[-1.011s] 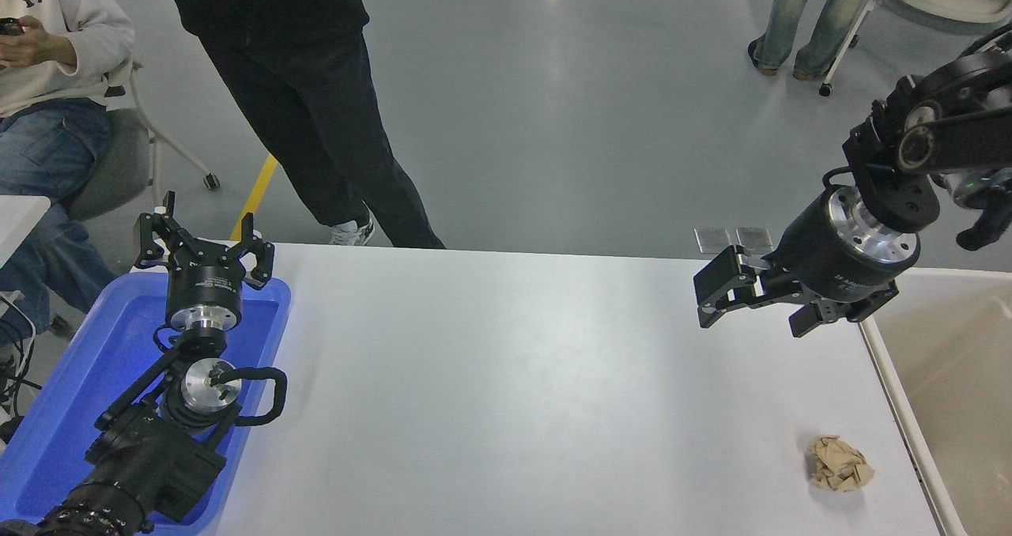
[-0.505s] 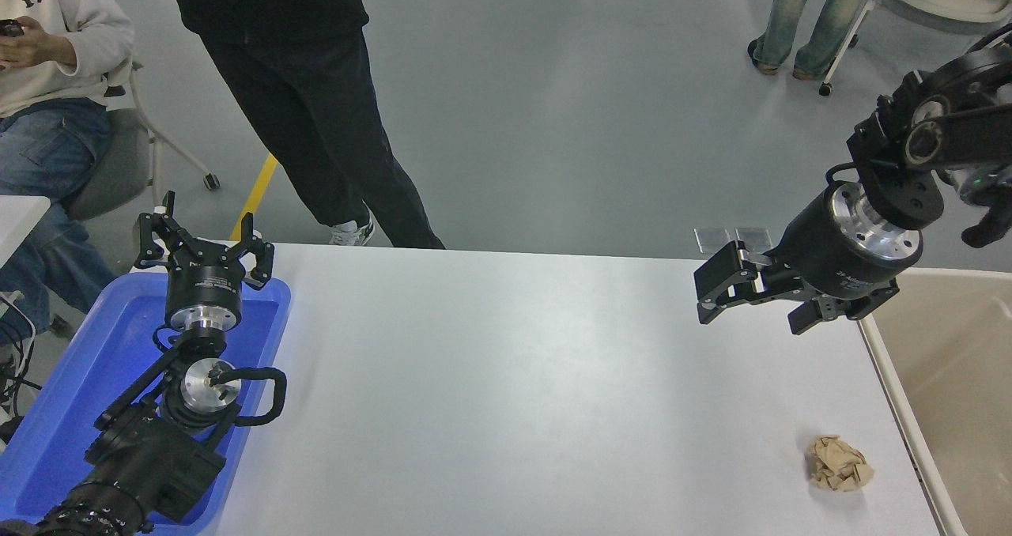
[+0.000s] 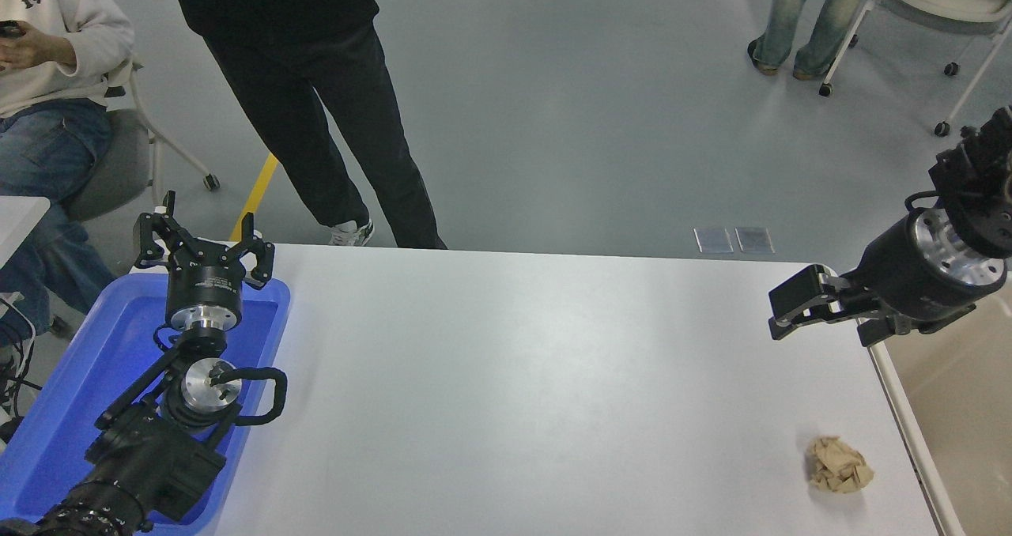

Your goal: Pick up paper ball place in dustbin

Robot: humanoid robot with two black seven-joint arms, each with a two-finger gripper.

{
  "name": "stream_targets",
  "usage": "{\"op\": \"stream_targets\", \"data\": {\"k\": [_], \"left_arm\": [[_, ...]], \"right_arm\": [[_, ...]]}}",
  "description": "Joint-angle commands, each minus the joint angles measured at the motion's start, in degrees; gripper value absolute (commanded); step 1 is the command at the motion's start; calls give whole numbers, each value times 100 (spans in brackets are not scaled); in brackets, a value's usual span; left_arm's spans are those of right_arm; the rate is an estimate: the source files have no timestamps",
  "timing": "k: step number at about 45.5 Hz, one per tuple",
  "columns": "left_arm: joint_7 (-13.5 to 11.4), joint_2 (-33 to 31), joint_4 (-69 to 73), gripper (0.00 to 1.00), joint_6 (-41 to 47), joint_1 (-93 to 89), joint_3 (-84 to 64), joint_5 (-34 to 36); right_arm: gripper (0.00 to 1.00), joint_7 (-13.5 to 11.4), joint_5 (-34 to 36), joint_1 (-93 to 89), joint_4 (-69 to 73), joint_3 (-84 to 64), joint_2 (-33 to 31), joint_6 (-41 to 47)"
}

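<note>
The crumpled, tan paper ball (image 3: 840, 465) lies on the smooth white table (image 3: 514, 378), below the right gripper (image 3: 822, 318), nothing between them. That gripper hovers empty, fingers spread, beside the beige dustbin (image 3: 961, 409). Far left, the parked left gripper (image 3: 204, 247) hangs open over a blue tray (image 3: 79, 378).

Black digits, "19" followed by a partly cut-off "9", are printed on the white sweatshirt (image 3: 55, 22) of the seated person beyond the table's far left corner. Small white print on both hands is too small to be read.
</note>
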Motion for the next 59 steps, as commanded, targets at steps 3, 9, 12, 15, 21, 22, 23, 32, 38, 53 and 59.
{"op": "stream_targets", "data": {"k": [3,9,12,15,21,22,23,32,38,53,59], "left_arm": [[0,3,-1,99,0,-1,4,1],[0,-5,-1,99,0,-1,-4,1],[0,3,-1,99,0,-1,5,1],[0,3,-1,99,0,-1,5,1],[0,3,-1,99,0,-1,-4,1],[0,3,-1,99,0,-1,-4,1],[0,3,-1,99,0,-1,4,1],[0,3,-1,99,0,-1,5,1],[0,3,-1,99,0,-1,5,1],[0,3,-1,99,0,-1,5,1],[0,3,-1,99,0,-1,5,1]], "right_arm": [[100,6,-1228,-1282,-349,373,-869,-568],[100,6,-1369,-2003,-621,856,-931,-849],[100,15,-1404,-2398,-770,1128,-922,-1068],[100,15,-1491,-2802,-972,1313,-852,-1306],[100,24,-1799,-3269,-1298,1445,-773,-1500],[100,24,-1817,-3330,-1333,1472,-773,-1517],[100,24,-1826,-3435,-1360,1559,-773,-1561],[100,24,-1826,-3735,-1465,1823,-703,-1675],[100,24,-1870,-3972,-1676,1832,-501,-1816],[100,33,-1896,-4517,-1940,2131,-219,-1931],[100,33,-1896,-4675,-1984,2157,-158,-1931]]}}
